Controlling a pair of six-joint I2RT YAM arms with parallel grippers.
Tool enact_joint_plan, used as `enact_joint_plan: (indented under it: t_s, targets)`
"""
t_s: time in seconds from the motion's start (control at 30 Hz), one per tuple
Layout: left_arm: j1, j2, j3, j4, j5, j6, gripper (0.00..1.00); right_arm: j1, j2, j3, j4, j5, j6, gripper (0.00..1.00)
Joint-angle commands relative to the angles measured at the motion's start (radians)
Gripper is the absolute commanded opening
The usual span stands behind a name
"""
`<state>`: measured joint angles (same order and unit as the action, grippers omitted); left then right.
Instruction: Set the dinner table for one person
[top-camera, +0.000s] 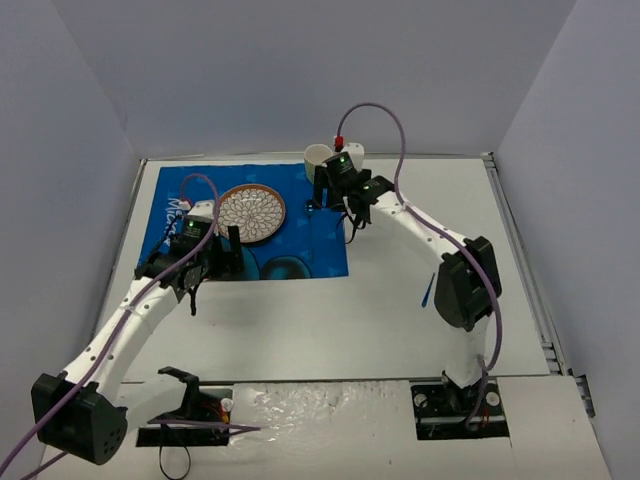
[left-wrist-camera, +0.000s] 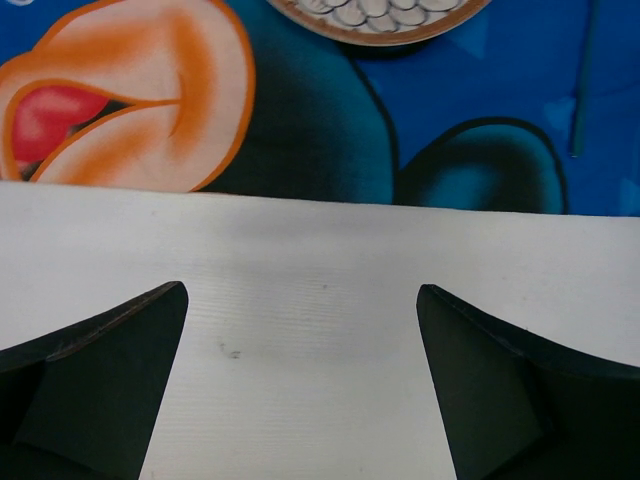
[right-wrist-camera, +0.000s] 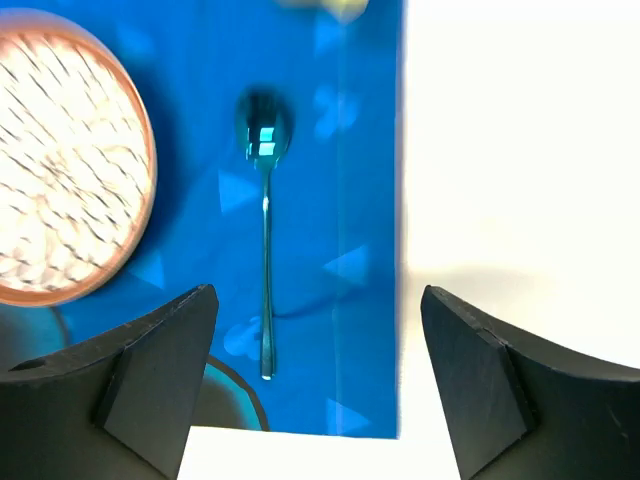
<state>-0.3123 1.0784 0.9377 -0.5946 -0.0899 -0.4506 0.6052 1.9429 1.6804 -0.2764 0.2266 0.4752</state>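
Observation:
The white dinner table (top-camera: 390, 330) carries a blue cartoon placemat (top-camera: 290, 255) at the back left. A round patterned plate (top-camera: 250, 213) with a brown rim lies on the mat. A blue-tinted spoon (right-wrist-camera: 265, 230) lies on the mat right of the plate (right-wrist-camera: 60, 160), bowl pointing away. My right gripper (right-wrist-camera: 315, 300) is open and empty above the spoon's handle end; it also shows in the top view (top-camera: 328, 195). My left gripper (left-wrist-camera: 300, 300) is open and empty over bare table (left-wrist-camera: 300, 250) just short of the mat's near edge (top-camera: 226, 256).
A cream cup (top-camera: 318, 157) stands at the mat's back right corner, behind the right gripper. A thin blue utensil (top-camera: 428, 292) lies on the table beside the right arm. Grey walls close in three sides. A metal rail (top-camera: 530, 280) runs along the right edge.

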Motion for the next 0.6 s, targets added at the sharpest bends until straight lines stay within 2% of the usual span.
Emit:
enact_joint_plan:
  t_s: [0.0, 0.1, 0.17, 0.27, 0.4, 0.57]
  targets:
    - [-0.132, 0.089, 0.137, 0.059, -0.033, -0.072, 0.97, -0.098, -0.322, -0.201, 0.028, 0.084, -0.068, 0.93]
    - [-0.262, 0.158, 0.188, 0.091, -0.081, -0.114, 0.97, -0.129, -0.484, -0.305, 0.028, 0.121, -0.087, 0.99]
    - [-0.344, 0.233, 0.238, 0.130, -0.121, -0.159, 0.97, -0.142, -0.674, -0.377, 0.027, 0.171, -0.091, 1.00]
    - [-0.446, 0.334, 0.312, 0.188, -0.169, -0.204, 0.97, -0.151, -0.854, -0.458, 0.026, 0.247, -0.092, 1.00]
    - [-0.547, 0.504, 0.451, 0.234, -0.215, -0.229, 0.97, -0.153, -1.042, -0.538, 0.025, 0.337, -0.095, 1.00]
    - [-0.632, 0.715, 0.625, 0.272, -0.253, -0.245, 0.97, -0.154, -1.172, -0.589, 0.024, 0.384, -0.100, 1.00]
